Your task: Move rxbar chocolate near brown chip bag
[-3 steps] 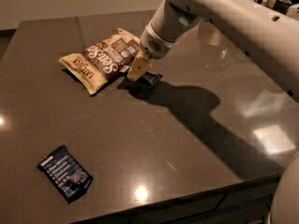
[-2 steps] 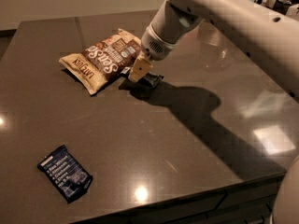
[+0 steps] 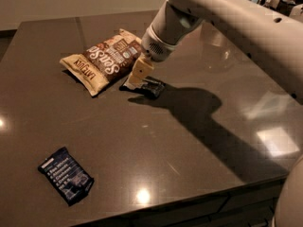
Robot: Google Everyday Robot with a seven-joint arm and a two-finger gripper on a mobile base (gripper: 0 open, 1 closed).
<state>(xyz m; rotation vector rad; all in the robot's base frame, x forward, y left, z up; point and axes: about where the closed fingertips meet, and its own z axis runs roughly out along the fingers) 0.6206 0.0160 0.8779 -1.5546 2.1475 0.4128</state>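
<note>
The rxbar chocolate (image 3: 150, 87), a small black glossy bar, lies flat on the dark table just right of the brown chip bag (image 3: 106, 59). The bag is cream-edged with a brown centre and white lettering, and its lower right corner is close to the bar. My gripper (image 3: 140, 74) reaches down from the white arm at the upper right. It sits on the bar's left end, between the bar and the bag.
A dark blue bar with white text lines (image 3: 66, 175) lies near the table's front left corner. The table's front edge (image 3: 189, 205) runs along the bottom. My white arm (image 3: 236, 18) spans the upper right and casts a shadow over the table's right half.
My gripper has opened. The gripper stays at the bar's left end beside the bag, and the bar has come down onto the table; the bag has not moved.
</note>
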